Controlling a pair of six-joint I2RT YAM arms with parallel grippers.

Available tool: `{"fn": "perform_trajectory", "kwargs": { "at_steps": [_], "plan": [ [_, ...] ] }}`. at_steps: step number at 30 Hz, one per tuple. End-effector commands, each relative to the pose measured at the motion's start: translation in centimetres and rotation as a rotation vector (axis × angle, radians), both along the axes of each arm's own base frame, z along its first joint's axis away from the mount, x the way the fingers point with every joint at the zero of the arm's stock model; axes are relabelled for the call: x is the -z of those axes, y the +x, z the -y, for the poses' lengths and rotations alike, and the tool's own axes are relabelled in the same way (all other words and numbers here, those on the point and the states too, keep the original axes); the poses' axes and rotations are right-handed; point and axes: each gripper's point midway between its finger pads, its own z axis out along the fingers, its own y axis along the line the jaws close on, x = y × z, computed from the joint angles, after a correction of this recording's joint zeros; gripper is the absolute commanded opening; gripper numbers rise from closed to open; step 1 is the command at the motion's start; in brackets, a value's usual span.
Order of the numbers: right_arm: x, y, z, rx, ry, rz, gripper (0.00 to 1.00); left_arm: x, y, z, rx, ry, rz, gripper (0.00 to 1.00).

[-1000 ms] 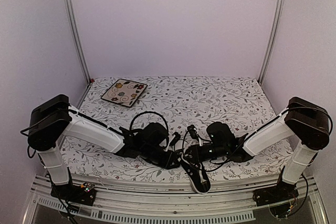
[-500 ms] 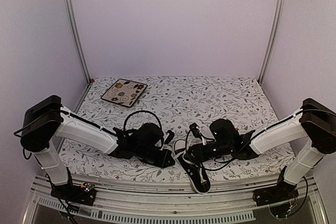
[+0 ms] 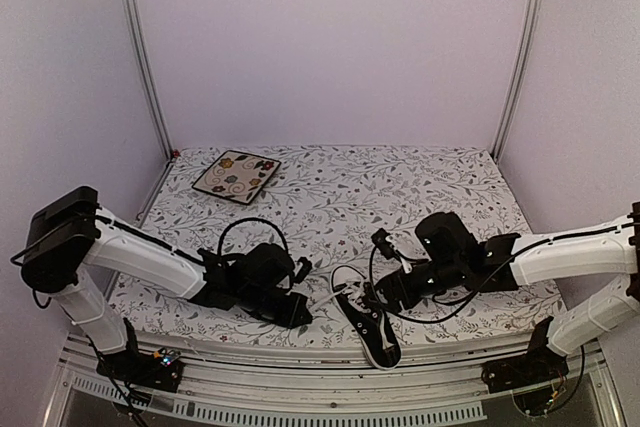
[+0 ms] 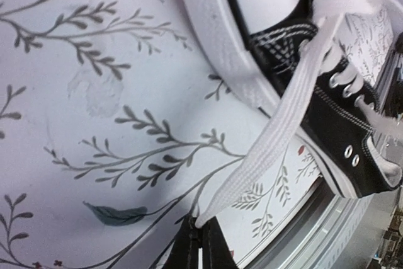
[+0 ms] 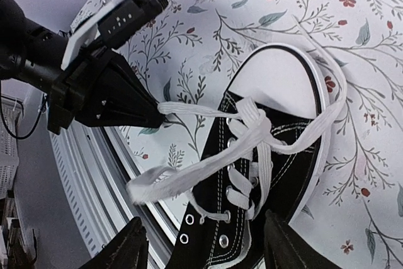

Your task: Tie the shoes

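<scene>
The black sneaker (image 3: 372, 332) with white toe cap (image 5: 277, 86) and laces (image 5: 249, 130) lies at the bench's (image 3: 420, 187) near edge, bottom centre; wrist views, unlike the top view, show left jaws pinching a lace end (image 4: 211, 212), right jaws open.

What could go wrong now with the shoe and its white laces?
The left hand pinches only the very tip of the lace, so it might slip out. The right hand is open and holds nothing, so the crossed laces may loosen. The shoe lies close to the near edge of the table; a hard pull might drag it off.
</scene>
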Motion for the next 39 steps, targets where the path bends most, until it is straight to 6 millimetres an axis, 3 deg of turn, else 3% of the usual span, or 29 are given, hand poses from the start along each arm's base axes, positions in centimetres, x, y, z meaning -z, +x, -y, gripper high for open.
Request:
{"fn": "perform_trajectory", "kwargs": {
  "at_steps": [1,7,13,20,26,31,39],
  "plan": [
    [-2.3,1.6,-0.1,-0.032,-0.056,0.124,0.66,0.1,-0.2,-1.5,-0.028,0.021,-0.008,0.00],
    [-3.6,4.8,-2.2,0.055,-0.078,0.147,0.67,-0.2,-0.4,-2.4,-0.054,0.013,-0.005,0.00],
    [-3.6,8.7,-3.0,0.217,-0.106,0.134,0.67,-0.3,-0.3,-2.3,-0.058,0.007,-0.004,0.00],
    [0.8,13.1,-4.2,0.336,-0.306,0.069,0.60,-0.7,-0.3,-1.8,-0.052,-0.014,-0.005,0.00],
    [4.4,14.7,-6.1,0.263,-0.429,0.066,0.53,-0.9,-0.3,-1.4,-0.048,-0.033,-0.005,0.00],
    [5.9,15.6,-7.3,0.189,-0.470,0.106,0.47,-0.9,-0.3,-1.1,-0.040,-0.039,-0.010,0.00],
    [8.0,17.2,-7.3,0.191,-0.555,0.152,0.36,-1.1,-0.4,-1.1,-0.039,-0.047,-0.008,0.00]
  ]
}}
